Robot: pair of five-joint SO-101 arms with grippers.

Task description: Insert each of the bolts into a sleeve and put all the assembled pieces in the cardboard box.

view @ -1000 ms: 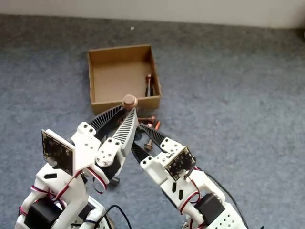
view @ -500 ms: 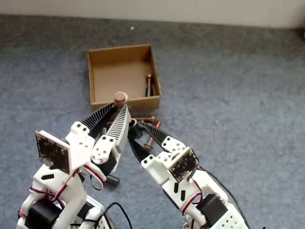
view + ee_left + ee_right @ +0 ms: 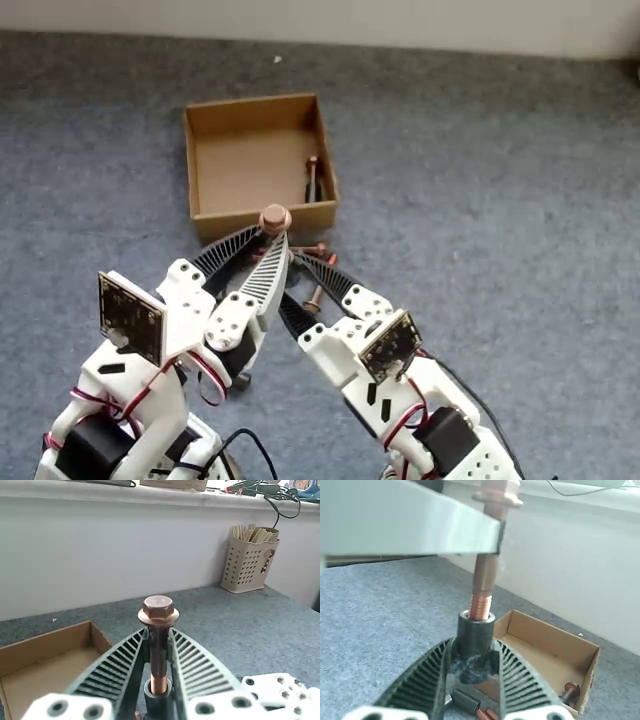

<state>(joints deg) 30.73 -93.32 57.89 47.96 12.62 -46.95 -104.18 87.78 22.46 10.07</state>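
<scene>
Over the last second the left tool [image 3: 270, 238] swung its bolt [image 3: 274, 217] a little aside and away from the right tool [image 3: 300, 270], and it has now brought it back. The copper shaft stands upright again, directly above the right tool. Both tools are closed on their loads. The left tool's fingers pinch the bolt's shaft just under the flanged head, and the right tool's fingers clamp the dark sleeve [image 3: 476, 637] from both sides. The threaded tip sits at the sleeve's mouth, with thread still showing above the rim, so this looks like a re-aligned start to the insertion rather than a finished one. The cardboard box [image 3: 252, 100] lies just beyond both tools. It holds one assembled piece [image 3: 312, 178] against the wall on the right tool's side. From above, the left tool's fingers cover the sleeve completely, so the high view gives no measure of how deep the tip has gone. The loose bolts [image 3: 312, 297] on the counter [image 3: 500, 200] beneath the tools are partly covered, so they cannot be counted. A spare sleeve [image 3: 465, 699] beneath the right tool is cut off by that tool's fingers.
</scene>
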